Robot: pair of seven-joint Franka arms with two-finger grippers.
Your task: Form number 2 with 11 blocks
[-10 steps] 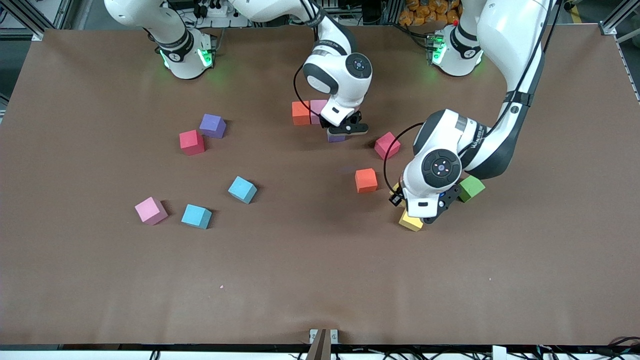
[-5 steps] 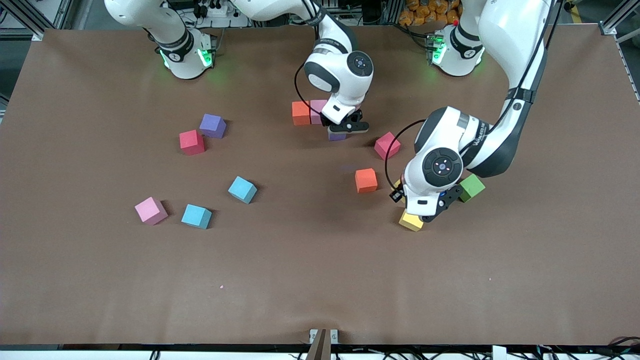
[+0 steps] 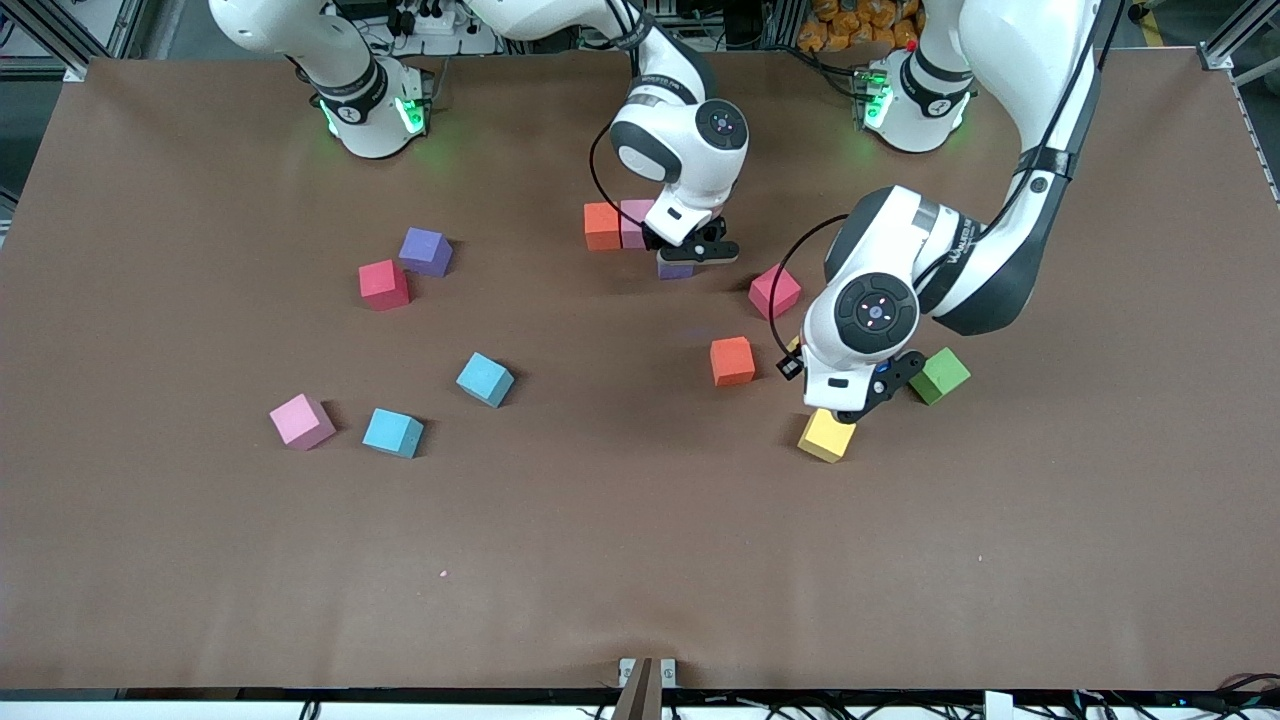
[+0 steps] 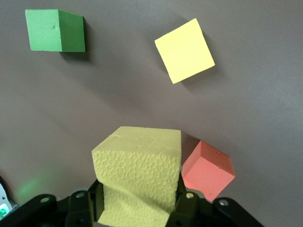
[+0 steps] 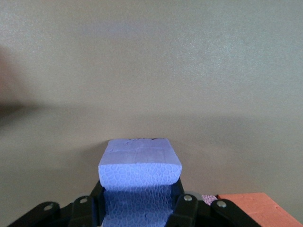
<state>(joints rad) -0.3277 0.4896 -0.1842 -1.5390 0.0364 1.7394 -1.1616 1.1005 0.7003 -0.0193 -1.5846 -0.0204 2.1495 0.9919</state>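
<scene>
Left gripper up over the desk, jaws pinching a yellow block — right gripper low beside the orange block, jaws pinching a purple block.

no readable text, arm lettering perhaps illegible

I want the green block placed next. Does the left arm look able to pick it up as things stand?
Probably not yet: the left gripper is shut on a yellow block. The green block sits uncovered beside it, so once the gripper is free the way looks open.
</scene>
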